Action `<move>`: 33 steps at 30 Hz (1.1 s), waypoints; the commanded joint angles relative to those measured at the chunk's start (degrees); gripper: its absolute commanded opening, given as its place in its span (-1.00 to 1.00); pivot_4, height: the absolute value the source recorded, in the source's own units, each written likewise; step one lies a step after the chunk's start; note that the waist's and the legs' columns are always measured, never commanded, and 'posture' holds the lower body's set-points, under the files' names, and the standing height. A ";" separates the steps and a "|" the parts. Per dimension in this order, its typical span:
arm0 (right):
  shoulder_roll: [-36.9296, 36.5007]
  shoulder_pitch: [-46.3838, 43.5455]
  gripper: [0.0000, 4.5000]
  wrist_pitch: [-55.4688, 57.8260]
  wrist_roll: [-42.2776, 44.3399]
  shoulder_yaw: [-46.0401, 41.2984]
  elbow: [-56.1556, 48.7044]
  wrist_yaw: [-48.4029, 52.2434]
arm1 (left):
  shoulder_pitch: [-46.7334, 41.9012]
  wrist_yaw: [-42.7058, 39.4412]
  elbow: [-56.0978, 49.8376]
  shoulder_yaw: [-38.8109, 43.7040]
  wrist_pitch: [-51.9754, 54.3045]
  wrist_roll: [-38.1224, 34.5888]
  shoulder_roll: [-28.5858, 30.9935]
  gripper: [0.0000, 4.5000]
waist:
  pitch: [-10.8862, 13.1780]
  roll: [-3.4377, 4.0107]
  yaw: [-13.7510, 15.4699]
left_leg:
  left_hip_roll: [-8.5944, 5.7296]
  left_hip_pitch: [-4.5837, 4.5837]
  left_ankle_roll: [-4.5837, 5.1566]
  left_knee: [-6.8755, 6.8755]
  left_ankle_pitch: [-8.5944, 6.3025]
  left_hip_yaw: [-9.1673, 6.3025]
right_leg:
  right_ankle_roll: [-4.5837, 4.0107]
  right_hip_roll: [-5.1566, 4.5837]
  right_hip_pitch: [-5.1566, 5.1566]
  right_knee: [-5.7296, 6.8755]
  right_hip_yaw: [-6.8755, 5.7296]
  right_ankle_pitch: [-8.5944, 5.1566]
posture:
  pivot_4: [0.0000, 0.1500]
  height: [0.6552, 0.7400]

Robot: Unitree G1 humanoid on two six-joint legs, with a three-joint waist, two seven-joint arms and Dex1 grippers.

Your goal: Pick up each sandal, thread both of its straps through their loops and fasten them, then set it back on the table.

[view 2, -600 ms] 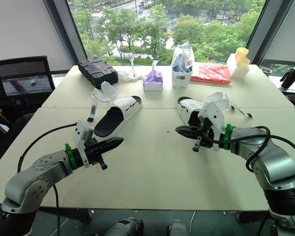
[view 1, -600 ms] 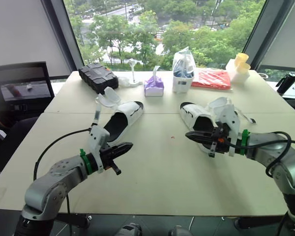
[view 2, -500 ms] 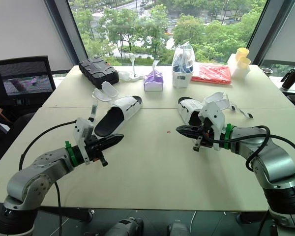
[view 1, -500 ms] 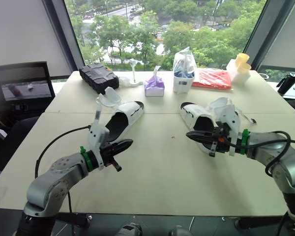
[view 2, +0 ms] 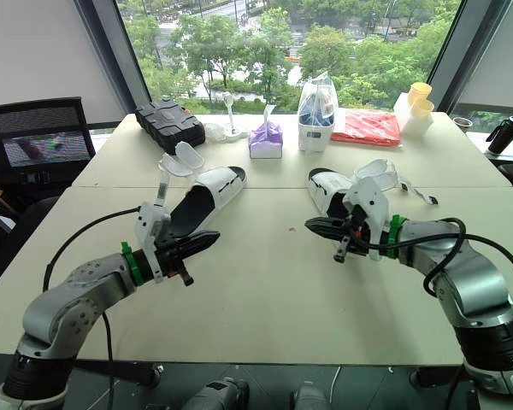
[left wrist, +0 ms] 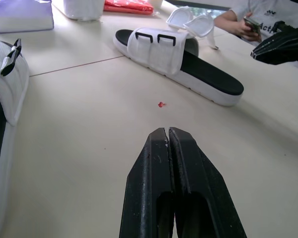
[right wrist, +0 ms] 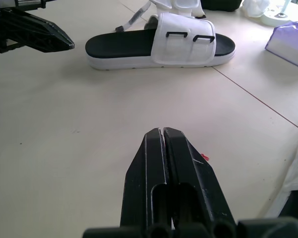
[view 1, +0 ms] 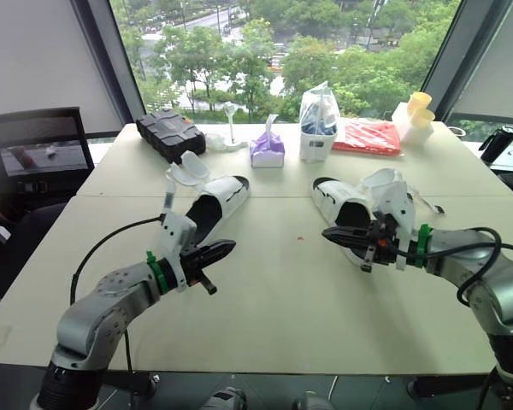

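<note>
The table (view 1: 282,290) carries both sandals, flat on their soles and well apart. The left sandal (view 1: 212,205) lies near the left gripper (view 1: 229,247), the right sandal (view 1: 342,203) near the right gripper (view 1: 327,231). On each sandal the two black loops are empty and the straps (view 1: 185,169) stand loose beside it. Both grippers hover over the table with their fingers pressed together, holding nothing.

At the far edge is a black case (view 1: 171,132), closed, so its contents are hidden. A white tub (view 1: 318,137) holds a clear bag with something blue inside. Beside it lies a red packet (view 1: 372,137), and a purple tissue box (view 1: 268,151) has one tissue sticking up. Yellow cups (view 1: 420,104) are stacked on a white box.

In the left wrist view a person (left wrist: 258,12) holds a phone (left wrist: 252,25); the shirt shows letters starting "Act", the rest is cut off. A small red speck (view 1: 300,238) lies between the sandals
</note>
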 commanded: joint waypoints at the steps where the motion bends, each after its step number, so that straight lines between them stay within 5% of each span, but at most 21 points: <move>1: -0.54 -1.50 -1.00 -1.82 -0.65 -0.34 0.50 0.76 | -0.90 -0.83 -0.35 -0.97 -0.50 0.61 0.15 -0.97 | 0.00 0.00 -0.05 | 0.00 0.00 0.00 0.00 0.00 0.01 | 0.01 0.00 0.00 0.00 0.00 0.00 | 1.00 1.00; 13: 1.69 -3.75 -1.00 -5.33 -4.23 0.95 4.21 -1.31 | -0.32 0.52 -1.14 -0.28 0.67 0.10 -0.19 -0.97 | 0.00 0.00 -0.03 | 0.00 0.01 0.00 0.02 0.01 0.01 | 0.06 0.00 0.00 0.01 0.00 0.04 | 1.00 1.00; 16: 1.71 -4.16 -0.62 -7.59 -7.45 0.92 6.38 -3.52 | -0.52 0.36 -1.22 -0.55 0.96 0.36 0.04 -1.00 | 0.00 0.00 -0.04 | 0.00 0.00 -0.01 0.03 0.01 0.01 | 0.07 0.00 0.00 0.03 0.00 0.05 | 1.00 1.00; 23: 0.86 -6.80 0.98 -19.25 -22.20 4.71 16.63 -10.64 | -0.21 0.45 -1.99 -0.55 1.66 0.34 0.49 -1.00 | -0.01 0.00 -0.13 | -0.01 0.02 -0.06 0.05 0.05 0.03 | 0.08 0.01 0.00 0.05 0.01 0.08 | 1.00 1.00; 33: 0.71 -12.91 0.98 -34.92 -37.97 10.69 34.04 -17.00 | -1.61 -0.17 -1.06 -1.84 1.18 1.63 0.02 -1.00 | -0.01 0.01 -0.21 | -0.01 0.08 -0.45 0.03 0.30 0.04 | 0.03 0.03 0.00 0.17 0.03 0.13 | 1.00 1.00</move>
